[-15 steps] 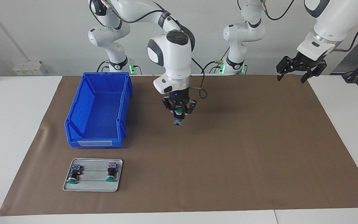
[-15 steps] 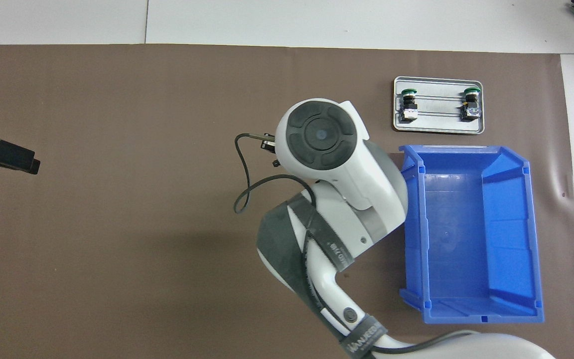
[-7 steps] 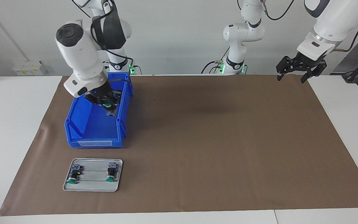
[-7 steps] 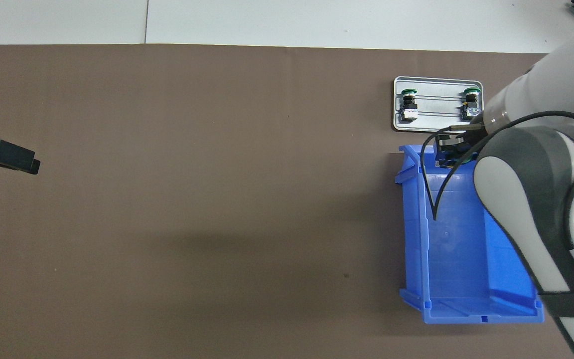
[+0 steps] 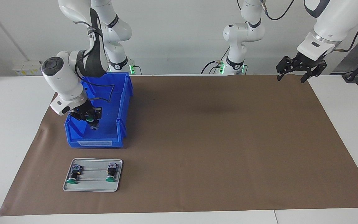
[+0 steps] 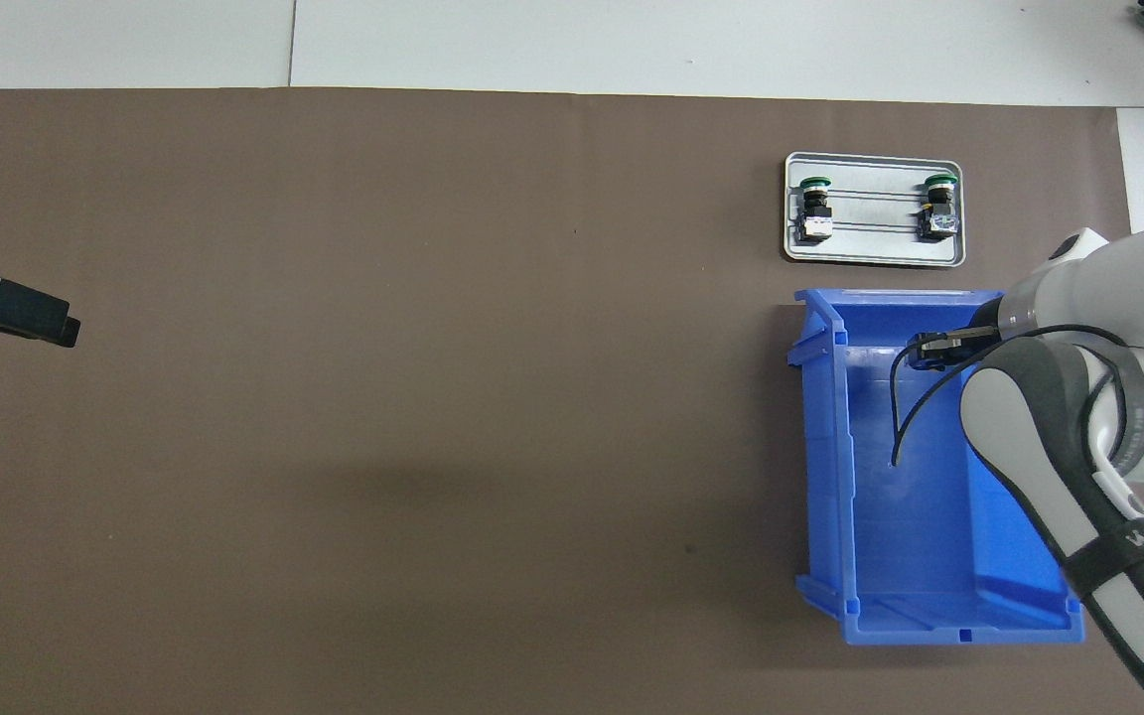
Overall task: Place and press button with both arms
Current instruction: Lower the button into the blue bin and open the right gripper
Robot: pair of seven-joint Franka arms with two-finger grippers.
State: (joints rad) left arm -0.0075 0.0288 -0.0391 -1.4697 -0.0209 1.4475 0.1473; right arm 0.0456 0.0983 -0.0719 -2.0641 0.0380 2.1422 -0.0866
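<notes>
The right arm's tool [image 5: 89, 119] hangs inside the blue bin [image 5: 121, 102], over the part of its floor farthest from the robots, and pinches a button [image 5: 91, 122] by its green cap, with the dark body pointing down. In the overhead view only the tool's black tip [image 6: 934, 350] shows past the arm's white wrist, and the button itself is hidden there. The bin sits on the brown mat [image 5: 228, 140] at the right arm's end of the counter [image 5: 11, 124]. Just beside the bin, farther from the robots, lies a grey tray [image 5: 93, 187] with two more buttons on their sides, one [image 5: 74, 174] toward the counter's end and the other [image 5: 111, 173] beside it, their green caps pointing away from the robots. The left arm waits, its tool [image 5: 300, 69] raised over the middle of the mat's edge at the left arm's end, with its fingers [image 5: 281, 73] spread apart and nothing between them.
</notes>
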